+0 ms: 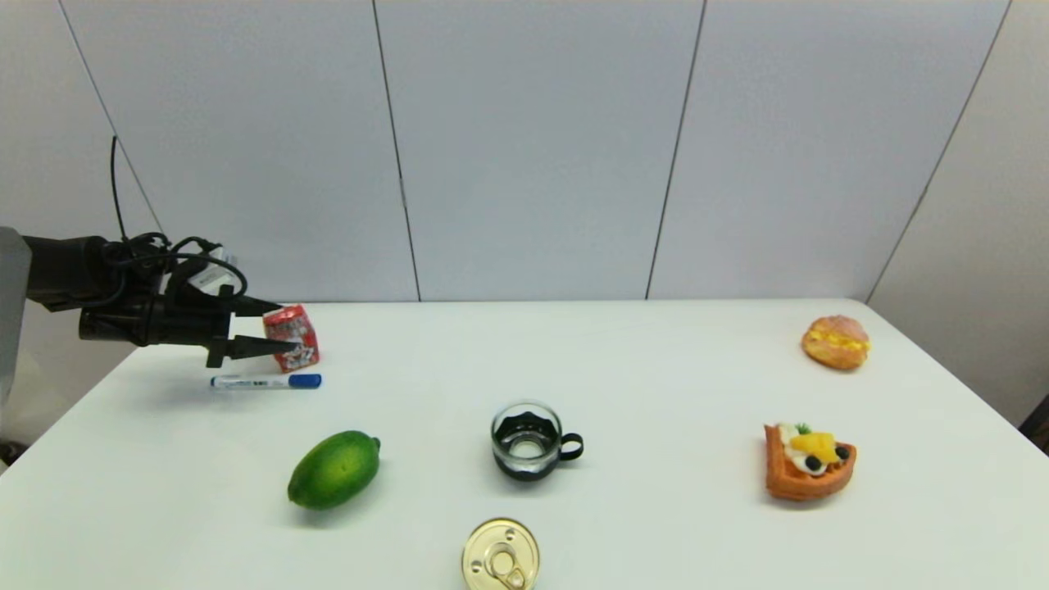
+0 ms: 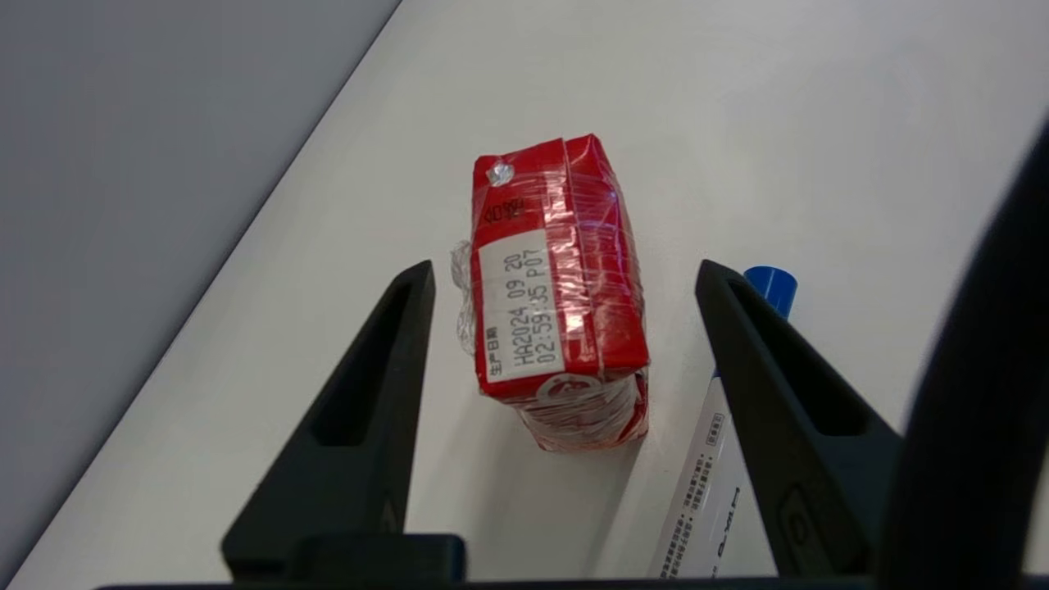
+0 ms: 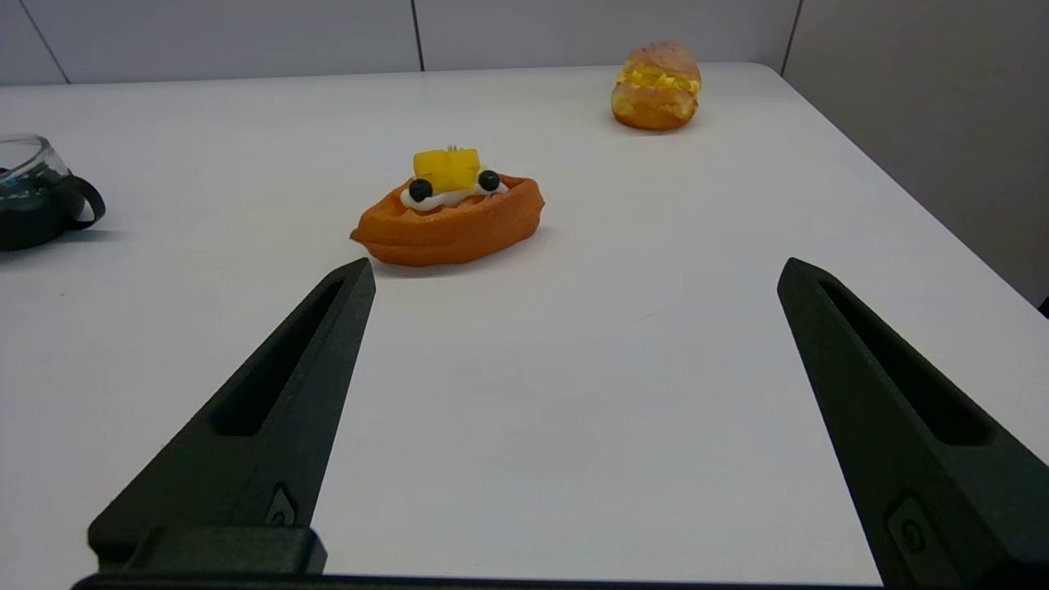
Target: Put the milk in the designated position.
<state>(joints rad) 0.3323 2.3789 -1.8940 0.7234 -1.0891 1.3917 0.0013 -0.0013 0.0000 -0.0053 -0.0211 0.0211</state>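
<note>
The milk (image 1: 292, 337) stands on the white worktop (image 1: 656, 369) near its far left corner, with the left gripper (image 1: 281, 326) around it: the two black fingers (image 2: 361, 410) are spread apart, one on each side of the carton, neither touching it. One blue-capped marker (image 1: 265, 381) lies just beside the milk, on its near side. Farther from the milk toward the worktop's near edge lie one green fruit (image 1: 334, 469), one glass cup (image 1: 529, 441) and one gold-topped can (image 1: 501, 556). Well apart from the milk, on the right side, sit one waffle (image 1: 807, 460) and one cream puff (image 1: 836, 342). The right gripper (image 3: 574, 279) hovers open over the worktop near the waffle.
</note>
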